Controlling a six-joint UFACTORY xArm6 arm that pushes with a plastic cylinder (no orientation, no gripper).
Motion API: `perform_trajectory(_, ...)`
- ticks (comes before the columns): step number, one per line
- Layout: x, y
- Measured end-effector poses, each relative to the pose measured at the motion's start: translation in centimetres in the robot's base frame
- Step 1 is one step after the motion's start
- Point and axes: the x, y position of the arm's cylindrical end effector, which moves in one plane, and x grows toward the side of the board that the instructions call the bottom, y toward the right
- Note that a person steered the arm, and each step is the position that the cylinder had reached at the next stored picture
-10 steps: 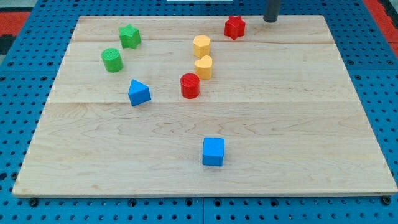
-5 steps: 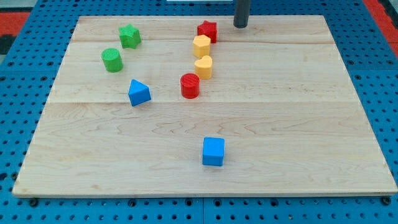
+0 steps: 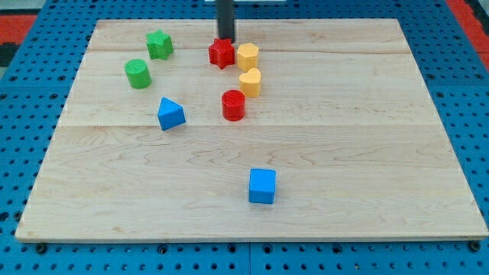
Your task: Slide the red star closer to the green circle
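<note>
At the far edge of the tabletop [image 3: 367, 153], near its middle, my tip [image 3: 226, 38] stands just behind the red star [image 3: 221, 53], touching it or very nearly so; contact cannot be confirmed. The tool is a plain dark rod with nothing to open or close, and it has hold of nothing.

Red star: upright, on the far part of the tabletop, immediately left of the yellow hexagon [image 3: 247, 56], the two touching or nearly so. The green circle [image 3: 138, 73] lies well to the star's left and slightly nearer. A green star [image 3: 159, 44] sits just beyond the green circle, a little to its right, apart from it.

Other items: a yellow heart-like block [image 3: 250, 82] sits just on the near side of the yellow hexagon. A red cylinder [image 3: 233, 105] stands near and slightly left of that block, close to it. A blue triangle [image 3: 170, 113] lies on the near side of the green circle, to its right. A blue cube [image 3: 262, 186] stands alone towards the near edge, well apart from all others.
</note>
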Motion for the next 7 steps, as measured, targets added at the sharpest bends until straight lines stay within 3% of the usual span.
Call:
perform_trajectory(1, 0.9, -0.9)
perform_trajectory(3, 5.5, -8.6)
perform_trajectory(4, 4.6, -8.7)
perform_trajectory(5, 5.2, -4.7)
perform_trajectory(7, 9.4, -6.4)
